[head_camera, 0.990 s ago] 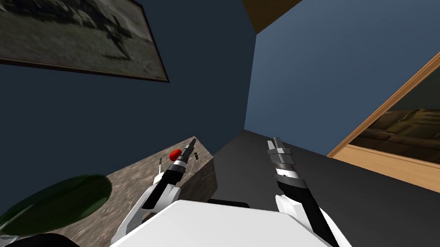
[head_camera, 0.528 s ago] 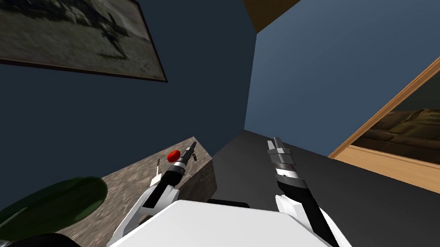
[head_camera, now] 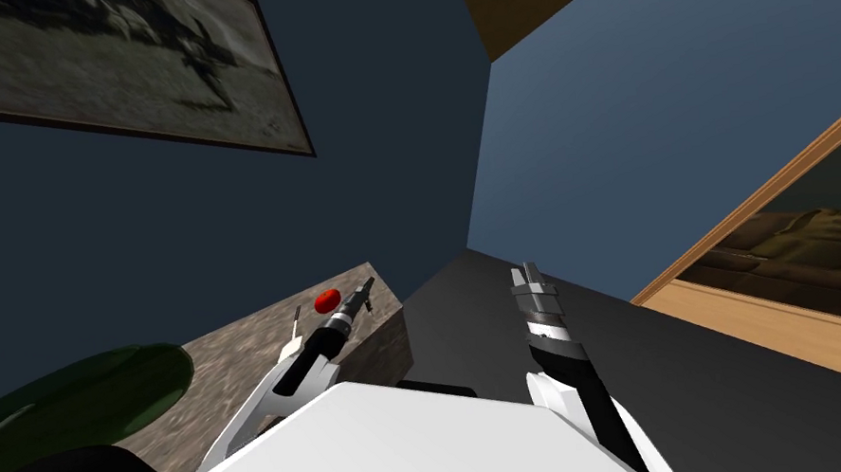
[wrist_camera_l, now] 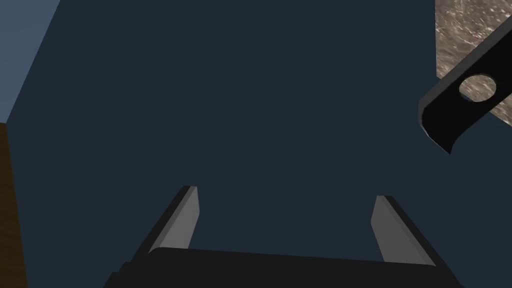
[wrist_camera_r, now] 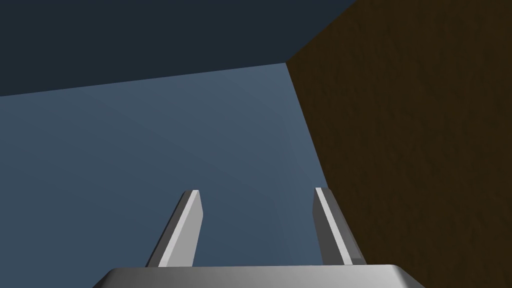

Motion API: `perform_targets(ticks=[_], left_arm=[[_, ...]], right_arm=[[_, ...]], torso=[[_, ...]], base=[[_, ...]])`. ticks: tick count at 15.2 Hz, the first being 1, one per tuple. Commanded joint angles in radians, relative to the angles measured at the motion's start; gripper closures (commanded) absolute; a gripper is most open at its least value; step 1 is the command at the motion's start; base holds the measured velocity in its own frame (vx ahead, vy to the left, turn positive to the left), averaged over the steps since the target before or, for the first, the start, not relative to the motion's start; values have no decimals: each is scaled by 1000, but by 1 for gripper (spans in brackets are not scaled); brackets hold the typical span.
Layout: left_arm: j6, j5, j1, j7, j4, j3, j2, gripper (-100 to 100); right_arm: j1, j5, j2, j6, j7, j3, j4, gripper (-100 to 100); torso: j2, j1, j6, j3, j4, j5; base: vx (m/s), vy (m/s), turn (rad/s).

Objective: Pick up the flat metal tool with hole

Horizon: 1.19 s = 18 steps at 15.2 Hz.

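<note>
Flat black tool with a round hole (wrist_camera_l: 457, 107) lies at the edge of the mottled grey-brown stone surface (wrist_camera_l: 470, 30), off to one side of left hand (wrist_camera_l: 286, 196). Left hand released, fingers spread, likely to admit it. Right hand (wrist_camera_r: 257, 192) released, idle.

This is looking like a room in a home. A large framed picture (head_camera: 109, 65) is hanging on the dark blue wall (head_camera: 219, 236) at ten o'clock. A speckled stone-look top (head_camera: 248, 358) is standing against that wall at eight o'clock. At three o'clock a wood-framed picture with dark green and brown shapes is hanging on the lighter blue wall.
</note>
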Motion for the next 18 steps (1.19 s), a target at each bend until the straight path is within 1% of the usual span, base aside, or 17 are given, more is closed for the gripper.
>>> perform_targets(ticks=[1, 2, 4, 5, 6, 7, 8, 9, 10, 11, 12, 13, 14, 15, 16, 17, 18], left_arm=[[44, -9, 7, -20, 1, 1, -2, -100], [68, -20, 15, -43, -2, 3, -2, -100], [91, -20, 15, -43, -2, 3, -2, -100], [121, -30, 23, -67, -6, 6, -3, -100], [138, -30, 23, -67, -6, 6, -3, -100], [138, -30, 23, -67, -6, 6, -3, -100], [172, -40, 30, -90, -9, 8, -5, -100], [184, -40, 30, -90, -9, 8, -5, -100], [184, -40, 30, -90, -9, 8, -5, -100], [220, -50, 38, -112, -12, 10, -7, -100], [230, -50, 38, -112, -12, 10, -7, -100], [254, -60, 46, -134, -15, 12, -10, -100], [273, -60, 46, -134, -15, 12, -10, -100], [275, -60, 46, -134, -15, 12, -10, -100], [311, -69, 53, -156, -18, 14, -14, -100], [318, -69, 53, -156, -18, 14, -14, -100], [345, -78, 60, -177, -21, 16, -17, -100]], right_arm=[[0, 0, 0, 0, 0, 0, 0, 0], [0, 0, 0, 0, 0, 0, 0, 0], [0, 0, 0, 0, 0, 0, 0, 0], [0, 0, 0, 0, 0, 0, 0, 0], [0, 0, 0, 0, 0, 0, 0, 0], [0, 0, 0, 0, 0, 0, 0, 0], [0, 0, 0, 0, 0, 0, 0, 0], [0, 0, 0, 0, 0, 0, 0, 0], [0, 0, 0, 0, 0, 0, 0, 0], [0, 0, 0, 0, 0, 0, 0, 0], [0, 0, 0, 0, 0, 0, 0, 0], [0, 0, 0, 0, 0, 0, 0, 0], [0, 0, 0, 0, 0, 0, 0, 0], [0, 0, 0, 0, 0, 0, 0, 0], [0, 0, 0, 0, 0, 0, 0, 0], [0, 0, 0, 0, 0, 0, 0, 0], [0, 0, 0, 0, 0, 0, 0, 0]], torso=[[0, 0, 0, 0, 0, 0], [0, 0, 0, 0, 0, 0], [-1, -1, 0, 0, 0, 0], [0, 0, 0, 0, 0, 0], [0, 0, 0, 0, 0, 0], [0, 0, 0, 0, 0, 0], [1, 1, 0, 0, 0, 0], [1, 0, 0, 0, 0, 0], [0, 0, 0, 0, 0, 0], [0, 0, 0, 0, 0, 0], [0, 0, 0, 0, 0, 0], [0, 0, 0, 0, 0, 0], [0, 0, 0, 0, 0, 0], [0, 0, 0, 0, 0, 0], [0, 0, 0, 0, 0, 0], [0, -1, 0, 0, 0, 0], [0, -1, 0, 0, 0, 0]], base=[[40, -35, 6], [52, -41, 8], [42, -32, 9], [31, -23, 3], [33, -23, 4], [23, -18, 3], [34, -32, 1], [41, -37, 5], [30, -26, 7], [34, -23, 3], [37, -27, 4], [45, -34, 2], [47, -39, 5], [34, -34, 4], [33, -38, 2], [33, -39, 2], [46, -46, 2]])
